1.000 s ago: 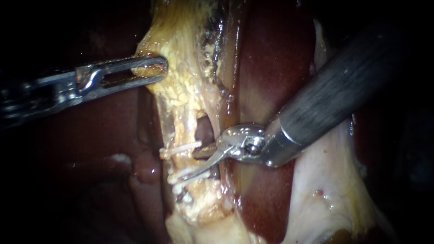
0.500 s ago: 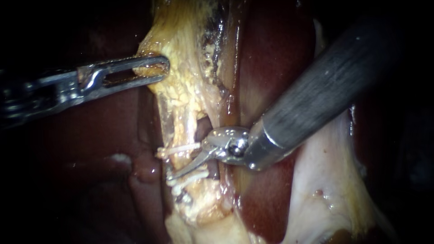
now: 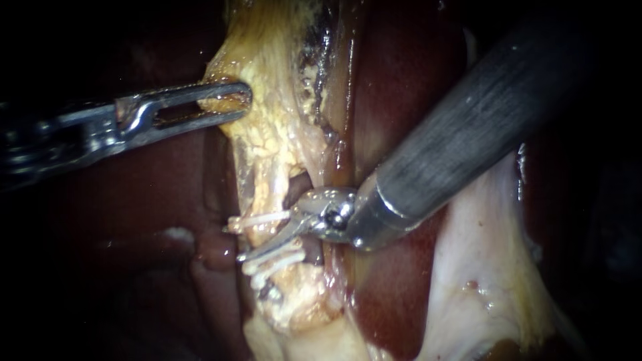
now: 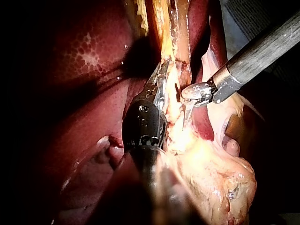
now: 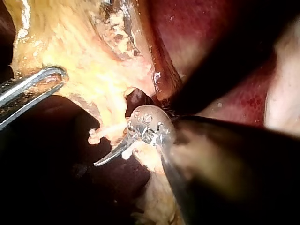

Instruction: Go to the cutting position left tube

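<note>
While the liver (image 3: 394, 87) sits dark red behind everything, the right instrument (image 3: 267, 245) has its jaws parted. The left instrument (image 3: 237, 100) is clamped on yellow tissue (image 3: 267, 137), and one right blade lies across the left tube (image 3: 267, 190) between white clips (image 3: 261, 219).

The endoscope view is bright at its centre and black at its edges. Glare glints on the wet liver (image 4: 89, 51) and the right instrument (image 3: 267, 242); the left instrument (image 3: 237, 101) sits half in shadow.
</note>
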`<state>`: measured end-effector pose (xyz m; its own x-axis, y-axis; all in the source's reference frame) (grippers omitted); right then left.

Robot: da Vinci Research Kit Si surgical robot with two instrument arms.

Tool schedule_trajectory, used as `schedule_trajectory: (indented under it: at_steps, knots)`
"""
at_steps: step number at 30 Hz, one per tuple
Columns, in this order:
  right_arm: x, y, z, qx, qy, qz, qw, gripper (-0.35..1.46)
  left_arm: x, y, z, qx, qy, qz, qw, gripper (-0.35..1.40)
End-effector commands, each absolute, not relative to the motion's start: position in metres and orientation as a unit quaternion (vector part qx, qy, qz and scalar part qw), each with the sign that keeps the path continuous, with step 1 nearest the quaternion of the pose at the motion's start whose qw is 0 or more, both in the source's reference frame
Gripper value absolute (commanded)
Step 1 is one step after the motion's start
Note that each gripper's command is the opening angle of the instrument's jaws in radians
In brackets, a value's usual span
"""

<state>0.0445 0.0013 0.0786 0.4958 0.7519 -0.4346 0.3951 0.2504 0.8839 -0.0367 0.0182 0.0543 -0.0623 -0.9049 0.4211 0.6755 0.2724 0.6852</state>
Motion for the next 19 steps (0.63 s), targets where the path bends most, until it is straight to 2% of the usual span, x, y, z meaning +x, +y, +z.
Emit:
schedule_trajectory:
  at_steps: [1,19]
  knots:
    - [0.0446,0.0012,0.0787,0.594,0.481,0.145,0.628,1.30,-0.0367,0.0182,0.0543,0.133,-0.430,-0.588,0.672,-0.35]
    - [0.0449,0.0008,0.0793,0.598,0.475,0.153,0.628,1.32,-0.0367,0.0182,0.0542,0.133,-0.430,-0.589,0.672,-0.35]
